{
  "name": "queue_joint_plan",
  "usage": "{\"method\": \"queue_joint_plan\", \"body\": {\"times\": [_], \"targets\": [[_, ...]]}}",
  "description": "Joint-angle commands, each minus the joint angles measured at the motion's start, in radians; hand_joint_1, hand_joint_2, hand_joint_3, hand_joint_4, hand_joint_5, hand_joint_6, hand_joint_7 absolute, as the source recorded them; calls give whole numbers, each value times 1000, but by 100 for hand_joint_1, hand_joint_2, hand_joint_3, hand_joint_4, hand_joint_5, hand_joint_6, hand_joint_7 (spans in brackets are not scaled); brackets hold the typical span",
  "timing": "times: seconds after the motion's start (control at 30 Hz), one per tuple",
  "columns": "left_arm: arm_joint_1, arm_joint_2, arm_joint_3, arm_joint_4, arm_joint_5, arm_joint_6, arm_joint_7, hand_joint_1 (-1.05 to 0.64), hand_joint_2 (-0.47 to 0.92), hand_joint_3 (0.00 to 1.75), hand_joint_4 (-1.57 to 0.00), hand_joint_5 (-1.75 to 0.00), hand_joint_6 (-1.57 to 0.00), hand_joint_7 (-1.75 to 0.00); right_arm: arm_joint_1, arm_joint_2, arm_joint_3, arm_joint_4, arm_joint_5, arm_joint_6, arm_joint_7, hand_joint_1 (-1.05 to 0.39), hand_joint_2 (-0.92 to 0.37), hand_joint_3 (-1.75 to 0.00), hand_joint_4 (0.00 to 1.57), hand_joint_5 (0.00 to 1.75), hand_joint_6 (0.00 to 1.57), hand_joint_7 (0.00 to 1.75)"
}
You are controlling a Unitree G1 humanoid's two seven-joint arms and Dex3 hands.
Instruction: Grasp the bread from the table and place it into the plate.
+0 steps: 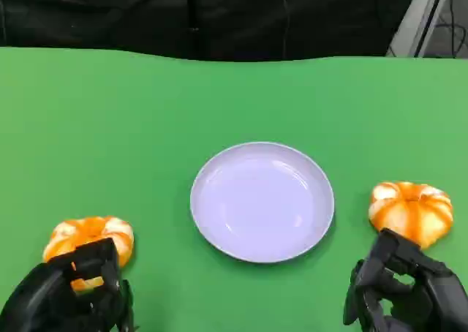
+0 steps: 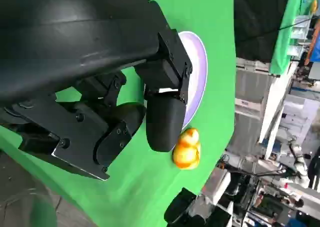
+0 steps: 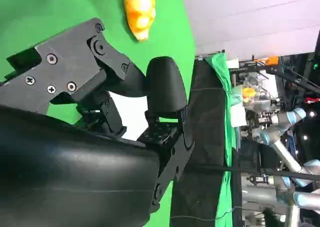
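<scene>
The left hand (image 1: pixel 69 292) sits low at the near edge of the table, on the plate's left, its black fingers closed above the near side of one bread roll (image 1: pixel 89 238). The fingers partly cover the roll in the head view, but neither touch nor hold it; the roll looks to lie on the cloth, not lifted. The right hand (image 1: pixel 409 292) sits on the plate's right, just short of a second bread roll (image 1: pixel 411 210), fingers bent and apart from it, holding nothing. That roll lies on the green table (image 1: pixel 234 98) near the plate's right rim. The white plate (image 1: pixel 212 222) stands between the two rolls with nothing in it, so neither roll has been placed yet. With one roll on each side of the plate, each hand has a short inward carry to it. I judge the left hand has yet to open for a grasp, and that a firm hold should come before any lift.
</scene>
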Motion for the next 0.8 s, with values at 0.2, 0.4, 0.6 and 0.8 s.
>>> {"method": "queue_joint_plan", "body": {"times": [0.2,0.4,0.6,0.8], "targets": [[-6,15,2,10,7,-12,-1,-3,51,131,-85,-175,-83,-152,0,-10,-7,-7,10,2,-2,-14,-57,-120,84,175,69,167],[-11,13,4,20,3,-21,-10,-4,51,130,-85,-174,-84,-151,-2,-12,-8,-4,13,-3,3,-14,-58,-119,83,175,69,167],[19,7,-20,129,534,-650,300,-13,71,71,-73,-97,-84,-77,0,-8,-6,-2,8,-12,-1,-13,-58,-119,84,175,68,168],[16,105,-49,179,1014,-816,692,-56,92,18,-45,-4,-65,-1,-6,-9,-7,2,7,-6,-2,-14,-58,-119,84,175,68,168]]}}
